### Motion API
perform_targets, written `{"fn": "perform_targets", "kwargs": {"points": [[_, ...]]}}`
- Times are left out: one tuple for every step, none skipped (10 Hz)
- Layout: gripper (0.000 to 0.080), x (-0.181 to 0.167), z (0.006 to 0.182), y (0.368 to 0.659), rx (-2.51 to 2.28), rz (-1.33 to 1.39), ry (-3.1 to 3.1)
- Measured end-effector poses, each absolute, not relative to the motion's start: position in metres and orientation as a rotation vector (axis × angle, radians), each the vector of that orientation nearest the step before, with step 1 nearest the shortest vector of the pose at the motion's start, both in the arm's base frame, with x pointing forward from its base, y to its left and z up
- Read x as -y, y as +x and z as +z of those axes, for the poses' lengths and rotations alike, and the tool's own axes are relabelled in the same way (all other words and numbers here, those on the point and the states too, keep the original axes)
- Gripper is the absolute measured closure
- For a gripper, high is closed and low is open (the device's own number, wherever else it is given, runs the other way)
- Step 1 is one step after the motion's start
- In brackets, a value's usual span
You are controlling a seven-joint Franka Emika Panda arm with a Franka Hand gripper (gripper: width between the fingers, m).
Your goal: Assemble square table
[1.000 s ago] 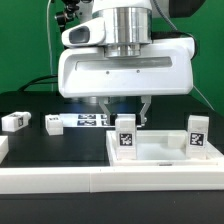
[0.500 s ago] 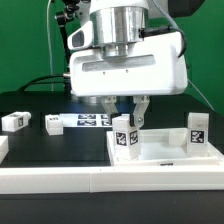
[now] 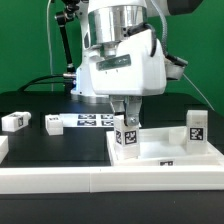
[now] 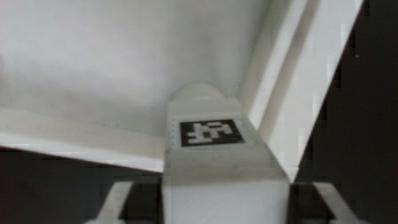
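Straight below my gripper (image 3: 126, 118), which clamps 1 upright leg (image 3: 125, 140), lies the exterior view's left corner of the white tray; the leg's long axis seems vertical.

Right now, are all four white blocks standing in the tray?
No, one loose block and a second block lie on the black table, outside the tray.

**A:** What is shown as the setting?

**B:** A black tabletop (image 3: 40, 145) is shown, backed by a plain green backdrop (image 3: 25, 45). A long white border wall (image 3: 110, 185) is laid across the front of the table, along its whole width.

**A:** Is anything else found lying on the surface?

**B:** The marker board (image 3: 88, 121) is seen lying flat toward the rear, left of centre in the exterior view. It is printed with black-and-white tags.
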State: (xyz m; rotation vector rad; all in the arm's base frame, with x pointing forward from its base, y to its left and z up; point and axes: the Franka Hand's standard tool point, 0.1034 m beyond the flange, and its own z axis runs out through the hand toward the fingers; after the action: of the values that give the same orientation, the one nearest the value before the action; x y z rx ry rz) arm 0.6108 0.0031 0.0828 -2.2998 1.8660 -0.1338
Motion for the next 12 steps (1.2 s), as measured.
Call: {"fn": "perform_targets", "kwargs": {"points": [[0.0508,-0.005,0.083,0.611,-1.968,-0.119,-2.200],[0.0507,-0.006,0.083,0.611,-2.029,-0.111,-2.140],[0.0506,-0.007,0.082,0.612,-2.065,-0.112,-2.103],[0.0506,-0.008,0.082,0.612,-2.155,-0.108,-1.991],[0.0506,-0.008,0.083,0.613,-2.233,-0.096,-1.899],[0.0506,-0.009,0.084,0.614,-2.297,-0.088,-1.818],[0.0506,-0.009,0.084,0.614,-2.331,-0.083,-1.774],[0.0506,-0.006,0.083,0.613,-2.384,-0.077,-1.704],[0.0505,-0.003,0.083,0.613,-2.411,-0.078,-1.668],[0.0505,-0.001,0.083,0.613,-2.424,-0.079,-1.653],[0.0505,0.002,0.082,0.612,-2.447,-0.075,-1.625],[0.0504,0.004,0.081,0.611,-2.460,-0.065,-1.605]]}}
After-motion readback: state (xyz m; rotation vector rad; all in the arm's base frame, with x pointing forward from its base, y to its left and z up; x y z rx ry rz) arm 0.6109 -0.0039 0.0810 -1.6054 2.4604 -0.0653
